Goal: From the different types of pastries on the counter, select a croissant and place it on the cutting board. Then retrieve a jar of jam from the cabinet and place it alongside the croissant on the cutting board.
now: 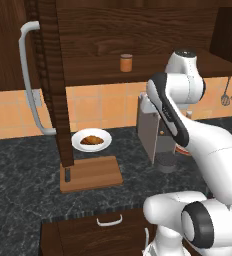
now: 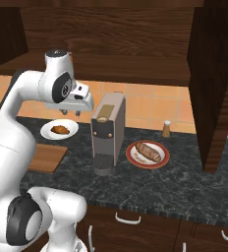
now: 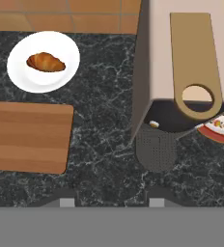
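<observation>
Dark speckled stone formed the surface (image 3: 104,140), backed by orange tiles. The croissant (image 3: 46,62) lay on a round white plate (image 3: 17,72) toward the tiled wall, just beyond the far edge of the bare cutting board (image 3: 29,135); plate and board sat near each other but apart. The gripper (image 2: 71,112) hung high above the surface, beside the grey coffee machine (image 2: 107,129), carrying nothing; the jaws stood spread, both tips visible at the hand view's bottom edge. Judged step: approach to the croissant. Shift the hand over the plate before descending, align the jaws across the pastry's narrow width, and close gently, since flaky crust would likely crush. The jar of jam (image 1: 126,62) waited on the shelf of the cabinet (image 1: 108,30), whose door (image 1: 55,85) stood open. A longer pastry (image 2: 148,152) rested on a red-rimmed plate (image 2: 133,158).
</observation>
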Motion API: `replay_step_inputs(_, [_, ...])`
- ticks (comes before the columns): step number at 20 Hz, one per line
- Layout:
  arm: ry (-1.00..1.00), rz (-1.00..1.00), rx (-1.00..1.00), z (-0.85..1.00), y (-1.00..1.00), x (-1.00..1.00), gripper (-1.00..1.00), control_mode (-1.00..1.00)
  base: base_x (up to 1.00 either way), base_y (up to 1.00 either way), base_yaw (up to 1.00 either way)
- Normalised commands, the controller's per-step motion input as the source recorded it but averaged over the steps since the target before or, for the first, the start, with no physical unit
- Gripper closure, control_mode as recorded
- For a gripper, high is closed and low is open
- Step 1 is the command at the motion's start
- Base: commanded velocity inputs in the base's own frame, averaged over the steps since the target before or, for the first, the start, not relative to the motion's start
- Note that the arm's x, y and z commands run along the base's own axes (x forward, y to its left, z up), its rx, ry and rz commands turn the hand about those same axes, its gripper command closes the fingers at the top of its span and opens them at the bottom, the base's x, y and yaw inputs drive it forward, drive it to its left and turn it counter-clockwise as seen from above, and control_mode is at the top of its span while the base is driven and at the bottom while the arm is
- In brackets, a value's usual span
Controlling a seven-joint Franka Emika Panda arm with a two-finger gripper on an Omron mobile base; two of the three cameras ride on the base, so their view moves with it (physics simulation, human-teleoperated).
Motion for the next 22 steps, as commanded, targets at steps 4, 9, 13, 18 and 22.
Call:
replay_step_inputs(4, [0.03,0.0,0.0,-0.39,0.34,0.0,-1.0,-1.0,0.0,0.0,0.0])
replay_step_inputs(9, [0.13,0.04,0.0,-0.73,0.76,0.04,-1.0,-1.0,0.0,0.0,0.0])
replay_step_inputs(13, [0.01,-0.01,-0.02,-0.52,1.0,0.53,-1.0,-1.0,0.0,0.0,0.0])
replay_step_inputs(18, [0.0,-0.1,0.0,-0.43,0.69,0.63,-1.0,-1.0,0.0,0.0,0.0])
replay_step_inputs(22, [-0.01,-0.07,-0.03,-0.24,0.25,0.53,-1.0,-1.0,0.0,0.0,0.0])
